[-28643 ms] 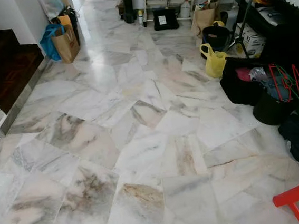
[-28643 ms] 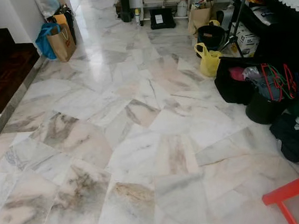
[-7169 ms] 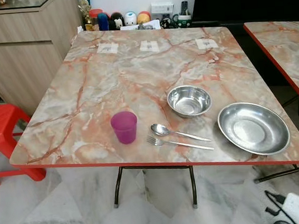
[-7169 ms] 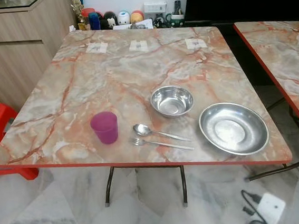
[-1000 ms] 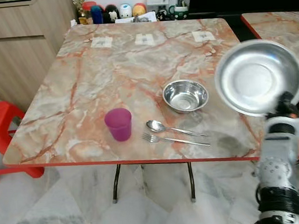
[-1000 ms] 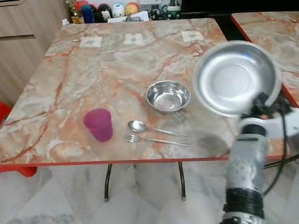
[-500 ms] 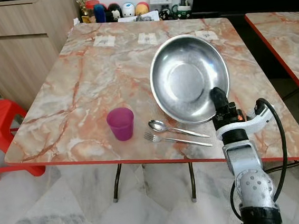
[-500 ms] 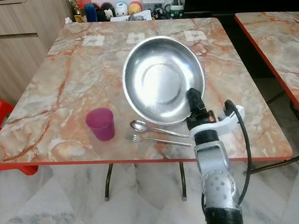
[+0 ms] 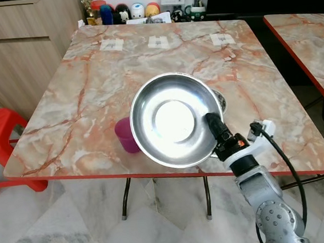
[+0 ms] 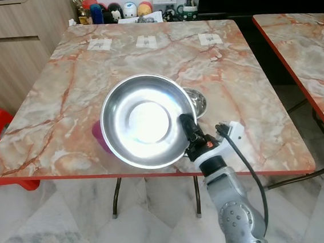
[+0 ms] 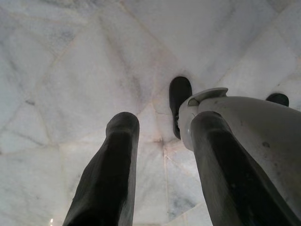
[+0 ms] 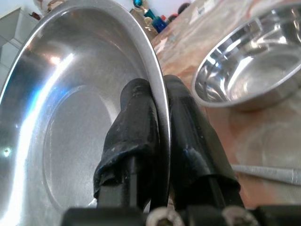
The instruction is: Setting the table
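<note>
Pinching the round shiny steel plate (image 9: 173,120) by its rim, right pincer (image 9: 213,123) clamped tight.

We see a square table (image 9: 91,99) with a marbled orange and grey top and a red edge, standing on thin dark legs over a pale marble floor (image 9: 58,235). On it a purple cup (image 9: 124,135) stands near the front edge, and a small steel bowl (image 12: 244,70) sits to its right. Three pale square labels (image 9: 158,41) lie in a row toward the far edge.
</note>
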`<state>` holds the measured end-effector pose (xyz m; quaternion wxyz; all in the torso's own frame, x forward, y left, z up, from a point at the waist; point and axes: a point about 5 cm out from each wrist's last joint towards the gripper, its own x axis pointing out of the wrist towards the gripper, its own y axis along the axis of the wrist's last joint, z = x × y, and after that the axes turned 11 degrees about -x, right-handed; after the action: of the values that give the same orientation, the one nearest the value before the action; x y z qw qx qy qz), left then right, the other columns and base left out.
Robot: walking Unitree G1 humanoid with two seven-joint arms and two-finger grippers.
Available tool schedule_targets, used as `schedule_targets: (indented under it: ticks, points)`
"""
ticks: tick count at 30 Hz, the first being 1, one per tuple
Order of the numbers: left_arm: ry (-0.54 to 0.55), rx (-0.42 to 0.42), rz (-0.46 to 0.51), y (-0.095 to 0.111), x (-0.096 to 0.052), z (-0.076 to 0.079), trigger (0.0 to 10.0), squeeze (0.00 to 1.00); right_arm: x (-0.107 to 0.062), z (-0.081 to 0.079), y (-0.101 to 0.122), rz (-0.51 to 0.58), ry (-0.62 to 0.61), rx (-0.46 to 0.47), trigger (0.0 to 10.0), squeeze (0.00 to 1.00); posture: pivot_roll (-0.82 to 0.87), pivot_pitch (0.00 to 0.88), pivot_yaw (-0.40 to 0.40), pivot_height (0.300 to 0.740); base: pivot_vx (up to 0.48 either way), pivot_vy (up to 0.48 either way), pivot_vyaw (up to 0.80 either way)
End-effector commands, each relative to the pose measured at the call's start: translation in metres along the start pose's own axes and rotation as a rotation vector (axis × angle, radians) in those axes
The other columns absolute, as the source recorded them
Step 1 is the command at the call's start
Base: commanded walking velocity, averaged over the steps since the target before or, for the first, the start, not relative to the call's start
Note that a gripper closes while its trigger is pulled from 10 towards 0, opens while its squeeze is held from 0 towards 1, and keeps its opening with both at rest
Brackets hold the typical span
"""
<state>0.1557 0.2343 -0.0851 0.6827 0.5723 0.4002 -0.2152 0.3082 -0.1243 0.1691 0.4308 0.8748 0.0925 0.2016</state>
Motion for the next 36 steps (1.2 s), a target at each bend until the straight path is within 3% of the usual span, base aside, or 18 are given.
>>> schedule_targets:
  ticks: [1, 4, 13, 21, 36]
  points:
    - [0.02, 0.001, -0.02, -0.009, -0.003, -0.005, 10.0, 0.0, -0.004, -0.002, 0.016, 0.031, 0.054, -0.045, 10.0, 0.0, 0.08, 0.129, -0.061, 0.74, 0.0, 0.0, 0.0]
    - [0.023, 0.003, -0.017, -0.009, -0.003, -0.006, 10.0, 0.0, -0.007, 0.001, 0.023, 0.026, 0.078, -0.067, 10.0, 0.0, 0.08, 0.124, -0.059, 0.74, 0.0, 0.0, 0.0]
    - [0.022, 0.017, -0.01, -0.008, -0.003, -0.005, 10.0, 0.0, -0.015, -0.007, 0.009, -0.063, 0.144, -0.093, 10.0, 0.0, 0.07, 0.114, -0.048, 0.74, 0.0, 0.0, 0.0]
    - [0.007, 0.037, 0.004, -0.003, -0.001, -0.001, 10.0, 0.0, -0.015, -0.004, 0.002, -0.069, 0.107, -0.102, 10.0, 0.0, 0.07, 0.112, -0.042, 0.74, 0.0, 0.0, 0.0]
    - [0.0, 0.04, 0.027, 0.004, 0.001, 0.002, 10.0, 0.0, -0.011, 0.007, 0.006, -0.03, 0.011, -0.131, 10.0, 0.0, 0.07, 0.159, -0.041, 0.74, 0.0, -0.312, 0.0]
